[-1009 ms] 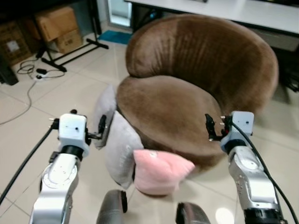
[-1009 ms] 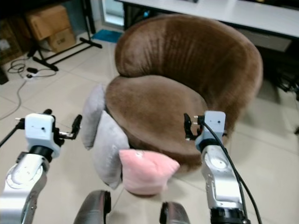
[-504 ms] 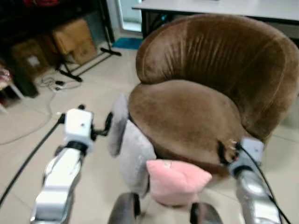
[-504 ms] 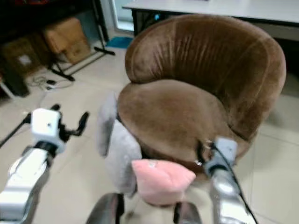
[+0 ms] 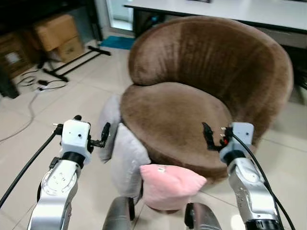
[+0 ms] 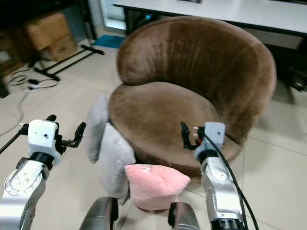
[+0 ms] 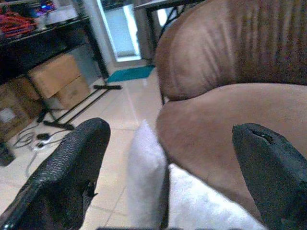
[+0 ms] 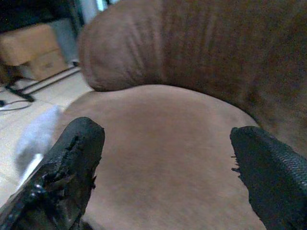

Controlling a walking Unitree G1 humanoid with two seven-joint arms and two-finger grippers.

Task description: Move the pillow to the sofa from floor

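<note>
The round brown sofa (image 5: 192,91) is standing straight ahead and taking up the middle of the scene, its seat bare and its curved back rising on the far side, with a desk (image 5: 249,12) running behind it. On the tiled floor (image 5: 62,96) against the sofa's near-left flank, two grey pillows (image 5: 122,148) are leaning upright, and in front of them a pink pillow (image 5: 170,184) is lying at the foot of the seat, its long axis running left to right, just beyond the robot's legs. Cardboard boxes (image 5: 55,33) and a cable (image 5: 29,91) are sitting well off to the far left. The left hand (image 5: 91,139) is hovering with its fingers spread apart, right beside the taller grey pillow; in the left wrist view the grey pillows are sitting between the two fingers, directly ahead. The right hand (image 5: 213,136) is hanging over the near-right edge of the seat, its fingers likewise wide apart and gripping nothing, looking across the bare cushion. So the pillows are lying below and between the two hands: the grey ones nearer the left hand, the pink one low and roughly midway, somewhat closer to the right arm. Judging from this, either pillow calls for reaching down and inward, and then a short lift up and away onto the seat; which pillow the task means I cannot tell.
</note>
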